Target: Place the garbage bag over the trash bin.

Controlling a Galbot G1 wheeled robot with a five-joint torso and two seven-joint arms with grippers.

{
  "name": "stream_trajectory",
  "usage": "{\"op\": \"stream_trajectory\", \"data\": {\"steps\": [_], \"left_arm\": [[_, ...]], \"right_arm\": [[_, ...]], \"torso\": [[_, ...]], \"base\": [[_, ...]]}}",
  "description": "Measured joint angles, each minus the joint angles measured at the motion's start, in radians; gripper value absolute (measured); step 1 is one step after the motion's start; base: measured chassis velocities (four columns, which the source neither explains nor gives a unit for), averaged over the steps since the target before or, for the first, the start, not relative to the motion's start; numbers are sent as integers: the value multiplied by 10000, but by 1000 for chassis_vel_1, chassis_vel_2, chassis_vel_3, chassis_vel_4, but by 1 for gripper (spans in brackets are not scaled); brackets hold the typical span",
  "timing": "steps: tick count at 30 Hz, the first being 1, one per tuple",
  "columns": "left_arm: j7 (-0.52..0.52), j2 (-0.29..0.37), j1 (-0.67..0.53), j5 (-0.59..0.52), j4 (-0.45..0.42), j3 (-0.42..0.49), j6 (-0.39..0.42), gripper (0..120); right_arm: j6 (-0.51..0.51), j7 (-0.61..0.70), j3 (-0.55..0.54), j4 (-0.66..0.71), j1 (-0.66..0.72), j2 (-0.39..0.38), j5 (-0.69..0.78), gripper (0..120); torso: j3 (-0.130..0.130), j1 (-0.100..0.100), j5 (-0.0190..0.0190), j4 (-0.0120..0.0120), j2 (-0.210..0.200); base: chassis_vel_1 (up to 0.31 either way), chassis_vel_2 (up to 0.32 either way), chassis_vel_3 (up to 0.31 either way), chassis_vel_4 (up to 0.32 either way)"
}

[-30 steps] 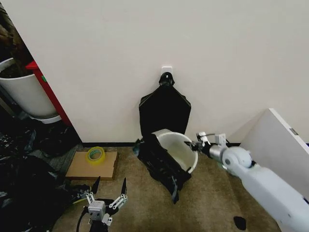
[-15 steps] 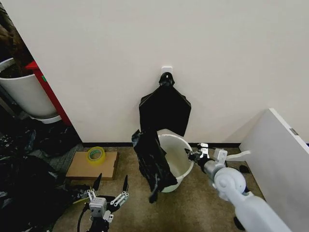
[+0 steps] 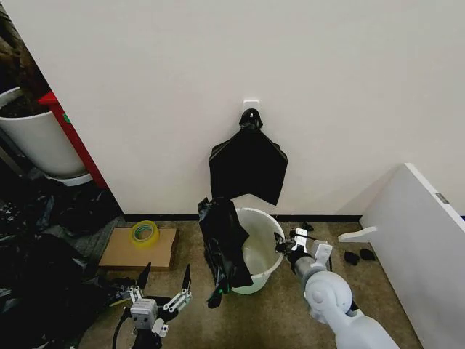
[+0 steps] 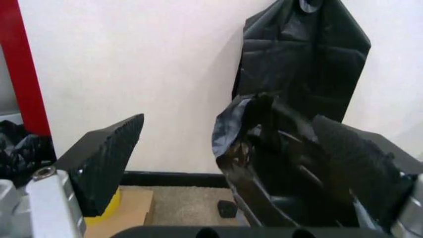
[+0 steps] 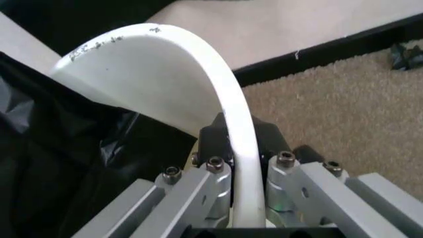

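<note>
Garbage bag [image 3: 224, 247]: thin glossy black film, draped over the left side of the rim and hanging crumpled down the outer wall, centre of the head view. Only part of the rim is covered; the right half of the rim is bare. In the left wrist view the same bag [image 4: 278, 163] is seen as a rumpled black mass right of centre.

Trash bin [image 3: 260, 251]: round cream-white bucket, standing on the carpet just below the wall, lower centre of the frame. It is now seen upright or nearly so; a second ago it was tipped toward the camera with its mouth showing, and the bag lay lower along its near side. The bin has been brought lower and closer to level, and the bag has stayed on the rim through the move.

Right hand [image 3: 285, 243]: positioned at the bin's right rim. In the right wrist view the white rim [image 5: 231, 129] is seen running between the closed fingers, so the bin is held by its rim.

Left hand [image 3: 161, 285]: low at the lower left of the head view, fingers spread wide, nothing held, well apart from the bin.

Judgement: the bin appears to be steadied for fitting; the bag remains to be spread round the uncovered rim.

Surroundings: flat black bundle [image 3: 248, 161] hung on the wall above the bin; yellow tape roll [image 3: 144, 232] on cardboard [image 3: 123, 251], left of centre.
</note>
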Motion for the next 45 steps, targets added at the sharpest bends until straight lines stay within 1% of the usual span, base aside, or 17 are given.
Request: {"op": "stream_trajectory", "data": {"steps": [14, 16, 17, 20, 21, 24, 25, 28, 30, 32, 33, 34, 38, 39, 41, 43, 45], "left_arm": [[-9, -47, -51, -10, 60, 40, 6, 100], [-9, -43, -49, -9, 22, 41, 8, 100], [-9, -43, -49, -9, 22, 41, 8, 100], [-10, -40, -69, -10, 6, 73, 15, 100], [-10, -40, -69, -10, 6, 73, 15, 100], [-11, -21, -102, -10, 6, 104, 27, 100], [-11, -21, -102, -10, 6, 104, 27, 100], [-36, 19, -206, -42, 25, 150, 149, 100], [-47, 26, -233, -49, 53, 167, 203, 100], [-157, 57, -354, -78, 155, 242, 492, 100], [-157, 57, -354, -78, 155, 242, 492, 100], [-200, 81, -403, -107, 198, 274, 618, 100], [-264, 166, -659, -204, 290, 372, 974, 100], [-264, 166, -659, -204, 290, 372, 974, 100], [-282, 136, -756, -259, 337, 433, 1094, 100], [-288, 125, -769, -274, 345, 448, 1114, 100], [-297, 85, -789, -291, 390, 490, 1133, 100]], "right_arm": [[234, -163, -121, -504, -28, 181, -168, 3], [149, -202, -78, -238, -137, 112, -127, 11], [149, -202, -78, -238, -137, 112, -127, 11], [29, -254, 133, 455, -367, -192, -275, 27], [29, -254, 133, 455, -367, -192, -275, 27], [-91, -189, 429, 1016, -624, -467, -490, 39], [-91, -189, 429, 1016, -624, -467, -490, 39], [-207, -176, 788, 2129, -1239, -898, -1605, 57], [-260, -284, 796, 2483, -1376, -993, -1790, 61], [-594, -724, 597, 3539, -1629, -1198, -2021, 69], [-594, -724, 597, 3539, -1629, -1198, -2021, 69], [-800, -948, 420, 4007, -1669, -1264, -2084, 74], [-2019, -1528, -861, 4915, -1037, -1083, -2376, 94], [-2019, -1528, -861, 4915, -1037, -1083, -2376, 94], [-2402, -1431, -1726, 4577, -357, -795, -2732, 99], [-2476, -1373, -1986, 4424, -184, -726, -2864, 100], [-2706, -1266, -2702, 3990, 199, -583, -3362, 94]], "torso": [[0, -1, 1, -1, 0], [1, 0, 4, 0, -2], [1, 0, 4, 0, -2], [1, 0, 2, -1, -2], [1, 0, 2, -1, -2], [1, 0, 1, 0, -2], [1, 0, 1, 0, -2], [0, 0, 0, -1, -2], [0, 1, -2, -4, -2], [0, 0, 1, -3, -2], [0, 0, 1, -3, -2], [0, 0, -3, -1, -1], [0, 0, 0, -2, -1], [0, 0, 0, -2, -1], [0, 1, 0, 2, -2], [1, 1, 0, 2, -2], [1, 1, 1, 1, -2]], "base": [[0, 0, 0, 0], [0, 0, 0, 0], [0, 0, 0, 0], [0, 0, 0, 0], [0, 0, 0, 0], [0, 0, 0, 0], [0, 0, 0, 0], [0, 0, 0, 0], [0, 0, 0, 0], [0, 0, 0, 0], [0, 0, 0, 0], [0, 0, 0, 0], [0, 0, 0, 0], [0, 0, 0, 0], [0, 0, 0, 0], [0, 0, 0, 0], [0, 0, 0, 0]]}}
